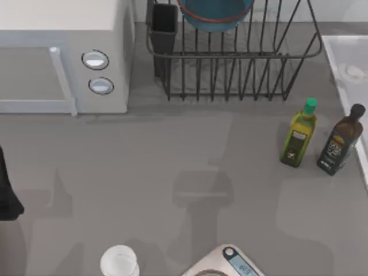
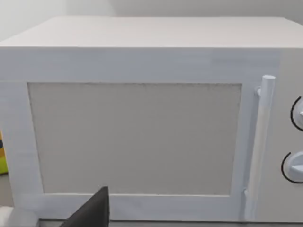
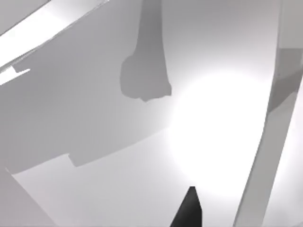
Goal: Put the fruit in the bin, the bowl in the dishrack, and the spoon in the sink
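At the table's left edge, my left arm (image 1: 8, 192) sits low; pincer state unclear.

Left arm (image 1: 7, 192): matte black, angular casing (at the top view's left edge). Left hand finger (image 2: 92, 212) and right hand finger (image 3: 188, 210): black, wedge-shaped tips.

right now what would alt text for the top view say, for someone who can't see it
A blue bowl sits in a black wire dishrack at the back of a grey table, a white microwave to its left. Two oil bottles stand at right near the pale sink.
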Available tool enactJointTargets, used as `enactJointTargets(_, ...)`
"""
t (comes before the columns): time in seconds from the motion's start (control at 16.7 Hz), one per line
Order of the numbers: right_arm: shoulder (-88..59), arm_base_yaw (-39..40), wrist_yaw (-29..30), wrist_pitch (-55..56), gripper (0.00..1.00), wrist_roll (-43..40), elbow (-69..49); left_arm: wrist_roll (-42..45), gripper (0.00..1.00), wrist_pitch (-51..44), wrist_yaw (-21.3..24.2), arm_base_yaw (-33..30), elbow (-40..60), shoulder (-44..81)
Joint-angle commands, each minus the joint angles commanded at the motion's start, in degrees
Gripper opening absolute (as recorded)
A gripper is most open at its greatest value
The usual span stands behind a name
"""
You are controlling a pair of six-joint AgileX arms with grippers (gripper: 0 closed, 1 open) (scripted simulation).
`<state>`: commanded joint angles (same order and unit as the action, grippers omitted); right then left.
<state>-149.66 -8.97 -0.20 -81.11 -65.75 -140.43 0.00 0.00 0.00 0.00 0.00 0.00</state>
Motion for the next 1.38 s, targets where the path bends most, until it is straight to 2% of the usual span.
enactJointTargets(0.3,0.3,0.0,0.0,0.6,0.00,0.0,0.7,0.0,1.00,0.0,0.0,0.0,0.0,0.0)
enactJointTargets(1.08,0.3,0.0,0.0,0.6,0.98,0.0,0.7,0.0,1.00,0.0,0.0,0.0,0.0,0.0)
enactJointTargets(1.38,0.3,0.0,0.0,0.6,1.00,0.0,0.7,0.0,1.00,0.0,0.0,0.0,0.0,0.0)
